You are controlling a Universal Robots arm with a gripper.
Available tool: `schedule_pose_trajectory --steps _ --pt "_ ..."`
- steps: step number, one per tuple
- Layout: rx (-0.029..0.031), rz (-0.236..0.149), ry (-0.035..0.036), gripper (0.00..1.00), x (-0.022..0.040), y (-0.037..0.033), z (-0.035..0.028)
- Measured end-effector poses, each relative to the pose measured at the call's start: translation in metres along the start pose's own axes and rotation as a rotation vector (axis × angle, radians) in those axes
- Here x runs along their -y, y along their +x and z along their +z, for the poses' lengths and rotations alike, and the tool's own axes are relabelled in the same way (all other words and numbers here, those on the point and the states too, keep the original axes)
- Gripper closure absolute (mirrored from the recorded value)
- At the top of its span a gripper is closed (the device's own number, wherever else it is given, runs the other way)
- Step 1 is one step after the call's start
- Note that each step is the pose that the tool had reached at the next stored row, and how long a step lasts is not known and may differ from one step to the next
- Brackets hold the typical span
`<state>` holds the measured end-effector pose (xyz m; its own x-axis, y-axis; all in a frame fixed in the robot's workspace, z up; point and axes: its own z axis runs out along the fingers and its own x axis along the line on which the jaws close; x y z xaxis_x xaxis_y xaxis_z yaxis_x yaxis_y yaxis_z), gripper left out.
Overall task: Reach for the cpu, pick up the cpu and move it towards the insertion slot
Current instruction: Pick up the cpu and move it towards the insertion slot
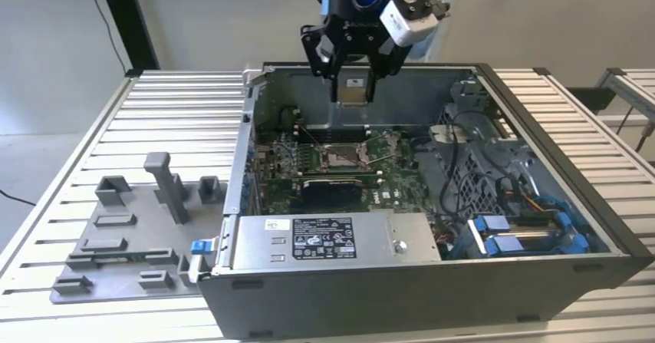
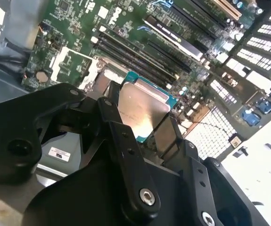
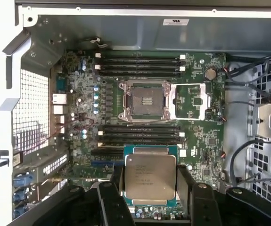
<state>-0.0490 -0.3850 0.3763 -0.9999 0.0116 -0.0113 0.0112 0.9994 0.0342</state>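
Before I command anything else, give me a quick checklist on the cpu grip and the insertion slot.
1. cpu held between the fingers: ok.
2. cpu lifted above the green board, inside the computer case: ok.
3. insertion slot uncovered, with nothing seated in it: ok.
4. Slot's hinged frame swung aside: ok.
5. cpu directly over the slot: not ok, it is off to one side in the first wrist view.
6. cpu corner orientation matching the slot: cannot tell.

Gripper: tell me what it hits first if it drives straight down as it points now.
Probably the green board beside the slot. The gripper, shut on the cpu, seems offset from the slot, though depth is unclear.
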Motion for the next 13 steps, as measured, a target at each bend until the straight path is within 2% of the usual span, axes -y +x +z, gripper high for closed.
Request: schedule_pose_trajectory --steps 13 --pt "0.0 0.0 0.0 1.0 -0.0253 -0.0007 0.0015"
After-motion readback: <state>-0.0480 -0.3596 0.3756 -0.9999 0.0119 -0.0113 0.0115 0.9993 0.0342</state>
